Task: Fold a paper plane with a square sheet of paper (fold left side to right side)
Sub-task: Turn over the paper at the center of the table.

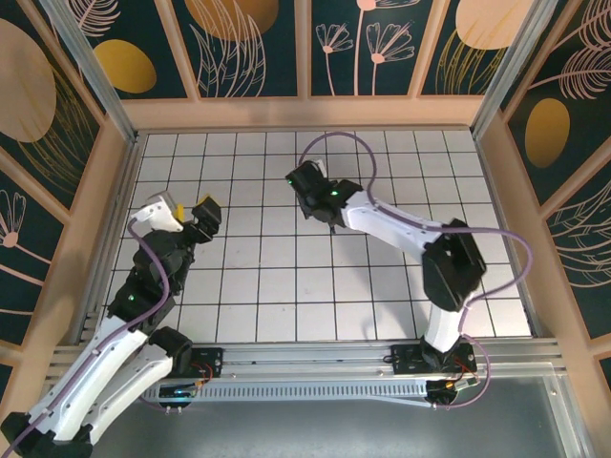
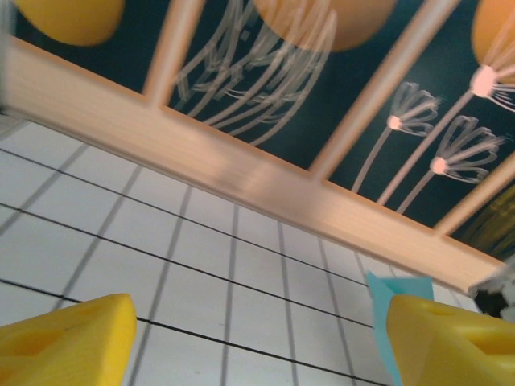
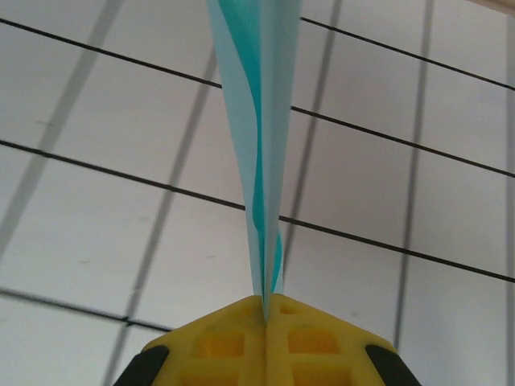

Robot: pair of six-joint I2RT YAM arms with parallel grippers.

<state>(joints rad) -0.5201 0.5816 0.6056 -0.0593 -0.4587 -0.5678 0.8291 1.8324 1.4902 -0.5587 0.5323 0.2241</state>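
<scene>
The right gripper (image 3: 265,301) is pinching the paper plane (image 3: 259,129), which is pointing straight out from its fingers (image 3: 217,342), while the left gripper (image 1: 198,214) is gaping wide near the left edge of the table (image 1: 382,286).

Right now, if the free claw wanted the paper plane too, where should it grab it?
Probably just beyond the right claw, where the layers of the plane lie tight; farther out they spread. It stands like a thin blade, so the open left claw should come edge-on, one finger on each flat face.
</scene>
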